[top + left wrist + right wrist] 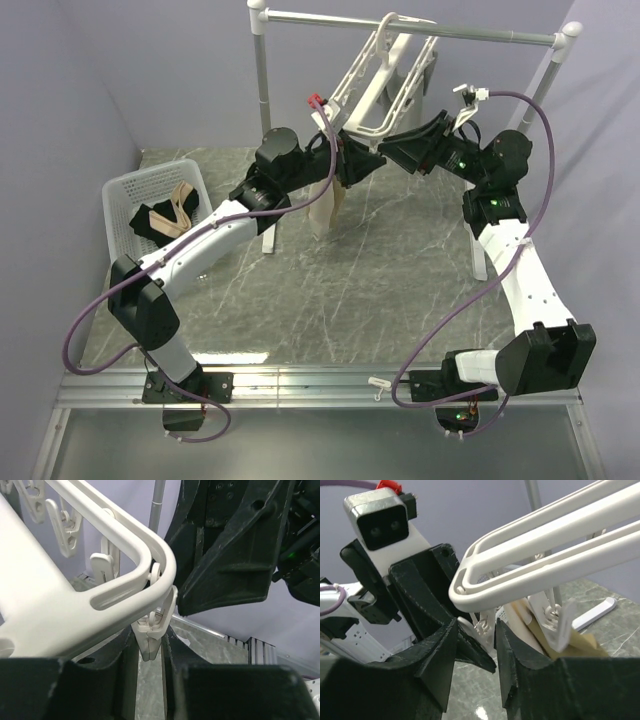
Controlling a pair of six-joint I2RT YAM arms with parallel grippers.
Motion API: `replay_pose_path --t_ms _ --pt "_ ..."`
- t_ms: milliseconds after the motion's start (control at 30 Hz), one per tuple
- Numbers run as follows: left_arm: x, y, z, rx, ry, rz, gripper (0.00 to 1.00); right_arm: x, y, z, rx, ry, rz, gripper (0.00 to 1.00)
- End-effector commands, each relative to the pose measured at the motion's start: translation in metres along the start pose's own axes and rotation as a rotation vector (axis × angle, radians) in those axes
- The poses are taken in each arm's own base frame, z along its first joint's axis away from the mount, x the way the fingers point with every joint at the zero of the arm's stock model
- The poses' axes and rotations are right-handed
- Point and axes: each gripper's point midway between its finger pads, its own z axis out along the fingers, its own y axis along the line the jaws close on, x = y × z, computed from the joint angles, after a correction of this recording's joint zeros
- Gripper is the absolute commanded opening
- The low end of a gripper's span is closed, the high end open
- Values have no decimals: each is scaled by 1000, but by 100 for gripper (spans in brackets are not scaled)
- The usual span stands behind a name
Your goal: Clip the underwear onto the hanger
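Underwear [325, 208]: seemingly hanging off hanger [362, 75] by one side; the rest is dangling.
Left gripper [150, 641]: jaws pinching corner clip [150, 649].
Right gripper [476, 625]: jaws standing parted.

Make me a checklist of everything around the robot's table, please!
Surface: grey marbled table, no spills seen.
Job's things: white hanger hangs tilted from the metal rail; tan underwear hangs below its lower corner.
Clutter: white basket at the left, holding black and beige cloth pieces.
Grippers: left gripper straddles a corner clip, grip unclear; right gripper open at the same corner.
Cables: purple cables loop off both arms; no snag seen.
Surroundings: plain lilac walls.
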Motion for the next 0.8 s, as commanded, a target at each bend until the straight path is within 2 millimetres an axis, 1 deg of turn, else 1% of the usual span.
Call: replay_pose_path --t_ms 0,133,167,200,267,300,400,533,567,600,667,700,733,767 --pt "-16 -12 -1 69 -49 -15 1 -2 7 -3 -36 -7 -54 42" --pt "-13 -9 2 61 -38 -33 1 -1 10 -4 -49 -13 -56 29" --pt "-14 -9 2 62 -36 -32 2 -2 11 -4 -53 -15 -61 27" --pt "-12 -8 3 63 -28 -37 3 -1 12 -3 -58 -12 -59 22" --pt "-10 -7 5 62 -21 -41 5 -1 12 -4 -59 -12 -57 18" --pt "-10 -9 5 72 -18 -43 5 -2 12 -4 -59 -12 -56 17" --pt "-9 -10 5 81 -16 -47 5 -2 11 -3 -53 -12 -51 31" --pt "-6 -11 7 90 -3 -57 4 -3 12 -3 -52 -16 -50 32" --pt "-7 -11 7 90 -4 -56 5 -4 13 -3 -57 -17 -55 30" --pt "-7 -10 8 88 -2 -61 6 -3 12 -3 -57 -17 -58 21" --pt "-8 -9 8 80 -6 -59 11 -2 12 -3 -58 -16 -53 10" --pt "-9 -9 8 74 -10 -57 18 -2 11 -3 -53 -15 -56 1" --pt "-11 -6 7 53 -19 -53 22 -2 11 -3 -55 -12 -53 0" --pt "-12 -4 6 34 -21 -53 33 -2 10 -3 -52 -16 -55 0"
